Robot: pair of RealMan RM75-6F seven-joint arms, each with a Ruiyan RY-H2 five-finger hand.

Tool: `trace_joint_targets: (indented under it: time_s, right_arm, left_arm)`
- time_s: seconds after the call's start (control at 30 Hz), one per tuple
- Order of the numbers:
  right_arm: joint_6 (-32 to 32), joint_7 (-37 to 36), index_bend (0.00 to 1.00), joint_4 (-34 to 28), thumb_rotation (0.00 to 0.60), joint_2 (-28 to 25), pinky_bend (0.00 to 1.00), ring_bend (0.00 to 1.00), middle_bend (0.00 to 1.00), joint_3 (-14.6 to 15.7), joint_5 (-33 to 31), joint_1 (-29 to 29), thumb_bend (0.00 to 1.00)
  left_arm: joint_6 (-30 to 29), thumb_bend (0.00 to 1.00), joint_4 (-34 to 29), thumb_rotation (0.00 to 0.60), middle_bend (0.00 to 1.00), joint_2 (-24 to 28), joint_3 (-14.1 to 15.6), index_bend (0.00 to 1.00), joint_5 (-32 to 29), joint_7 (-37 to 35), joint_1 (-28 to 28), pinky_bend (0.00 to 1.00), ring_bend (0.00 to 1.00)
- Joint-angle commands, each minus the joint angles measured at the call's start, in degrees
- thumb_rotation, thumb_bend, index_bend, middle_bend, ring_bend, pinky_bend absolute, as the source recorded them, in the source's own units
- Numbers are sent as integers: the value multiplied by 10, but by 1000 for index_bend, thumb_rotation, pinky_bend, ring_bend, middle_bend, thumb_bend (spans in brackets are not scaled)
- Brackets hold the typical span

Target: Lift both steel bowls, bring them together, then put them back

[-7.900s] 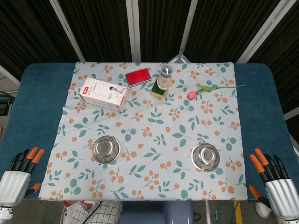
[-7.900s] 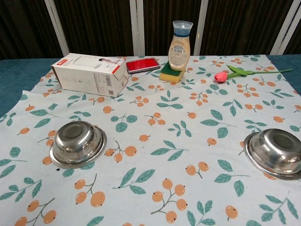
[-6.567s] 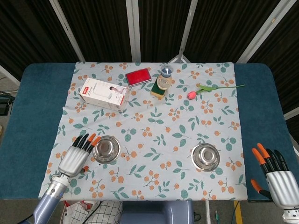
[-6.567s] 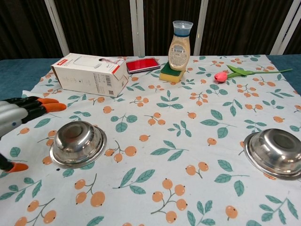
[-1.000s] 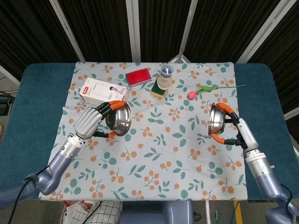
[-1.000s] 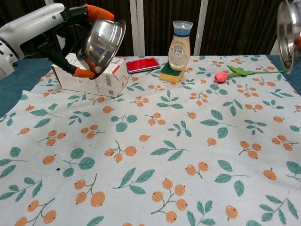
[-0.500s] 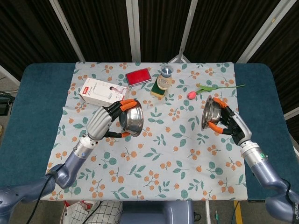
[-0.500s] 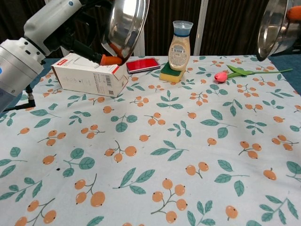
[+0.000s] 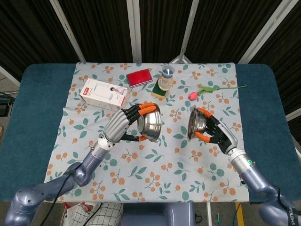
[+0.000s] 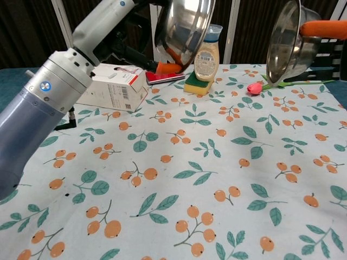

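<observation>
Holding both bowls aloft over mid-tabletop [image 9: 155,155]: my left hand [image 9: 123,124] grips left steel bowl [image 9: 149,122], right hand [image 9: 217,133] grips right steel bowl [image 9: 194,123]. Rims apart, facing. Next, I judge: close the gap gently.

Open gap between raised bowls [image 9: 152,123]
</observation>
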State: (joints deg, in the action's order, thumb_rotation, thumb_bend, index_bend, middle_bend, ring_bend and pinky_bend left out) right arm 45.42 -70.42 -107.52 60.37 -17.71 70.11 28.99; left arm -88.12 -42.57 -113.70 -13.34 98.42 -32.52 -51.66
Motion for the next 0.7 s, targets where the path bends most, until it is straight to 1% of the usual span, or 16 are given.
trace_joint_targets:
  time_s: [0.03,0.37,0.7]
  right_arm:
    - [3,23,1000,-26,600,3,1000,1000,991,-5,-17,4,357]
    - [14,70,1000,-84,600,12,1000,1000,992,-9,-53,4,358]
    - [25,108,1000,-145,600,28,1000,1000,992,3,-64,-5,359]
  left_arm:
    - [-6,432,28,600,619,-20,2,489,2,-6,-15,717,508]
    - [-10,433,51,600,619,-41,8,489,-7,-11,-26,717,508]
    - [-26,432,44,600,619,-46,18,489,-7,-2,-28,717,508]
